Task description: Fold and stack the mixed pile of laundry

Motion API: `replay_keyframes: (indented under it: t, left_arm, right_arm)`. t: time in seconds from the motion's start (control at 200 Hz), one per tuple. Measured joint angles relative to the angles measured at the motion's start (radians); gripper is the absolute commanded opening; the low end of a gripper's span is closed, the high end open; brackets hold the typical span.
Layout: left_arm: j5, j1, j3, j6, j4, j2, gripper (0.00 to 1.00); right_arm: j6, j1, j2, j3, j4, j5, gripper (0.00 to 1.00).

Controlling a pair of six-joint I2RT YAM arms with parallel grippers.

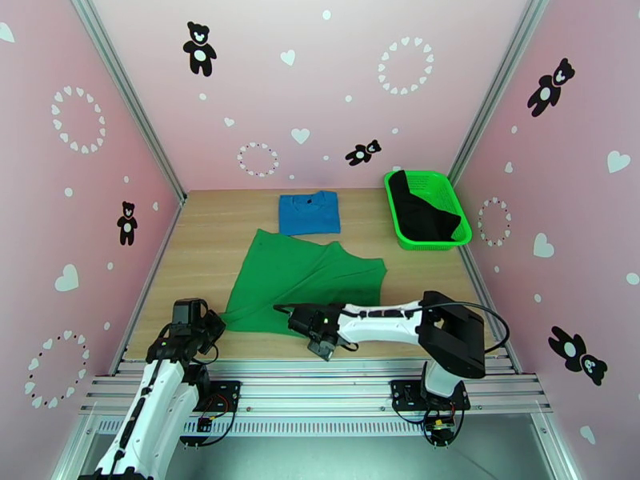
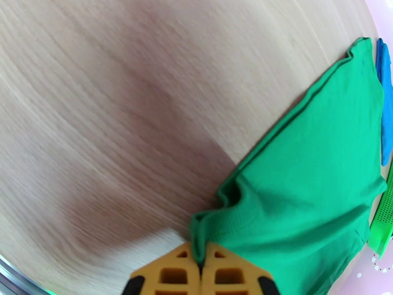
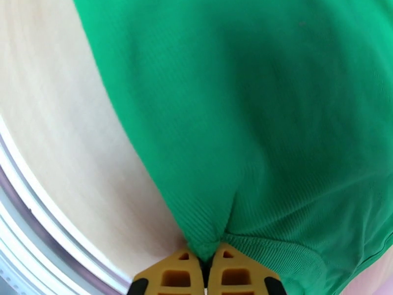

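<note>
A bright green garment (image 1: 296,274) lies spread on the wooden table (image 1: 200,250), near the front. My left gripper (image 1: 212,323) is shut on its near left corner; the left wrist view shows the green cloth (image 2: 304,183) pinched between the yellow fingers (image 2: 172,274). My right gripper (image 1: 308,326) is shut on the near hem, and its wrist view shows the green fabric (image 3: 255,119) bunched into the closed fingertips (image 3: 172,277). A folded blue T-shirt (image 1: 310,214) rests behind the green one. The black garment (image 1: 420,214) lies in the basket.
A bright green mesh basket (image 1: 448,190) stands at the back right of the table. Pink walls with bear and heart stickers close in three sides. A metal rail (image 1: 320,370) runs along the near table edge, just on the near side of both grippers.
</note>
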State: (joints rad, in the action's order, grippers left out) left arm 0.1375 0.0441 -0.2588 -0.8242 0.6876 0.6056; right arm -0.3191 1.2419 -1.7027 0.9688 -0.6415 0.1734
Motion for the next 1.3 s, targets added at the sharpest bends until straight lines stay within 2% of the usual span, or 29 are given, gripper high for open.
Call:
replay_keyframes:
  t: [0.38,0.721,1.231,1.301]
  left_arm:
    - [0.003,0.0,-0.07,-0.001,0.011,0.029,0.0]
    - [0.042,0.0,-0.254,-0.001,0.052,0.092,0.0]
    - [0.056,-0.041,-0.415,0.052,-0.025,0.509,0.0]
    - [0.056,-0.046,-0.44,0.062,-0.042,0.555,0.09]
  right_arm:
    - [-0.036,0.009,0.037,-0.024,-0.037,-0.024,0.0]
    - [0.003,-0.037,0.129,0.027,-0.097,-0.044,0.0]
    - [0.108,-0.217,0.093,0.043,-0.079,-0.121,0.0]
    - [0.116,-0.232,0.069,0.05,-0.071,-0.126,0.0]
